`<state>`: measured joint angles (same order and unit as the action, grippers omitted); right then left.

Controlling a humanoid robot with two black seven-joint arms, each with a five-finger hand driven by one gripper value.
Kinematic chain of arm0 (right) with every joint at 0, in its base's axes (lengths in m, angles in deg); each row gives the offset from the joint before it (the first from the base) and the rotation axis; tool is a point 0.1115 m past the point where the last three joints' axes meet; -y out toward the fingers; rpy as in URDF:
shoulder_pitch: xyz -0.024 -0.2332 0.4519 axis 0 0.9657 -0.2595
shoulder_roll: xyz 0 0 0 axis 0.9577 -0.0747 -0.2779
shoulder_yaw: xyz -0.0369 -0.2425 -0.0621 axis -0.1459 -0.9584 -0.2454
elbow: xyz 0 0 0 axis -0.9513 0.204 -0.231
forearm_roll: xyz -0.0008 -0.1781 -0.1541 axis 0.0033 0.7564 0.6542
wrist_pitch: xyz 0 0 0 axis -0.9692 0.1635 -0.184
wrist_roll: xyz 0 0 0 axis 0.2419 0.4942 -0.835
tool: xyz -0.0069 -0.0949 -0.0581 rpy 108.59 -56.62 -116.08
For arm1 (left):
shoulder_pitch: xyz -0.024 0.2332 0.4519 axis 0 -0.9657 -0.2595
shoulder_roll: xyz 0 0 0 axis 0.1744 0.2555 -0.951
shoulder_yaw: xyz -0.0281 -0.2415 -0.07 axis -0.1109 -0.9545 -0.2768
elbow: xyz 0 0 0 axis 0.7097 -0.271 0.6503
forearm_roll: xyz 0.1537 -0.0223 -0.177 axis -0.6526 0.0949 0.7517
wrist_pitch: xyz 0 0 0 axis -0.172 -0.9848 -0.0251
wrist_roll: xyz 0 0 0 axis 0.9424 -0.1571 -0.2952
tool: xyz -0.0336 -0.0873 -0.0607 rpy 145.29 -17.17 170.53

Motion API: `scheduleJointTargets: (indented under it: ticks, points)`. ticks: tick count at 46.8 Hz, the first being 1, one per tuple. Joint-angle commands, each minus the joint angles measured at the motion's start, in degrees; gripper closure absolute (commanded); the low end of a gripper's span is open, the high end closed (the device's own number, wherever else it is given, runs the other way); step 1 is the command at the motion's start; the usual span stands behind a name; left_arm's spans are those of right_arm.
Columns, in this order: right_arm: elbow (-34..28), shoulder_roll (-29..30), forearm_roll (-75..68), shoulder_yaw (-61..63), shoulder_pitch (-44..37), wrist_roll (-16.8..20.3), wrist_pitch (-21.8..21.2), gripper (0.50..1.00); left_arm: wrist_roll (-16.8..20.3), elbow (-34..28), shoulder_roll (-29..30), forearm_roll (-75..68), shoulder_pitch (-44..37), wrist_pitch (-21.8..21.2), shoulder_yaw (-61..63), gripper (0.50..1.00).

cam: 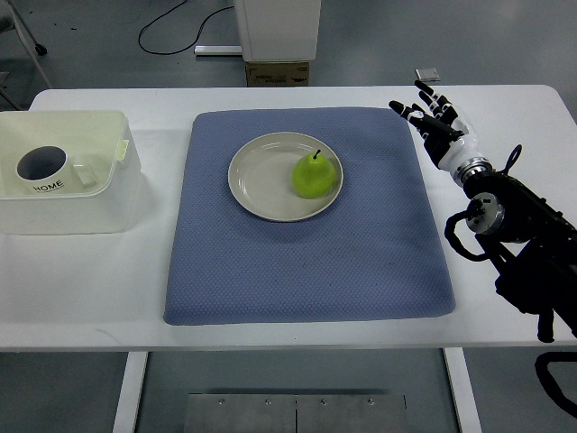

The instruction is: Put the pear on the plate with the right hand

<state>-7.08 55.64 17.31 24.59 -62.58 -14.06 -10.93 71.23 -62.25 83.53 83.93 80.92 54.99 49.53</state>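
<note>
A green pear [315, 174] with a dark stem rests on the right half of a pale round plate [261, 180], which lies on a blue mat [306, 262]. My right hand [428, 108] hovers over the mat's far right corner, well to the right of the plate, fingers spread and holding nothing. Its black arm [523, 234] runs in from the right edge. No left arm shows.
A white plastic bin [99, 189] holding a white mug marked HOME [42, 167] stands at the table's left. A white pillar base [278, 32] and a cardboard box [277, 73] sit beyond the far edge. Cables lie on the floor.
</note>
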Motion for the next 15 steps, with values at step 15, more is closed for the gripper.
scheduleJointTargets:
  ticks: [15]
  points:
    - [-0.17,3.09,-0.09,10.97,2.35,-0.25,0.00,0.500,-0.02,0.09,0.00,0.00,0.00,0.00,-0.01,0.500]
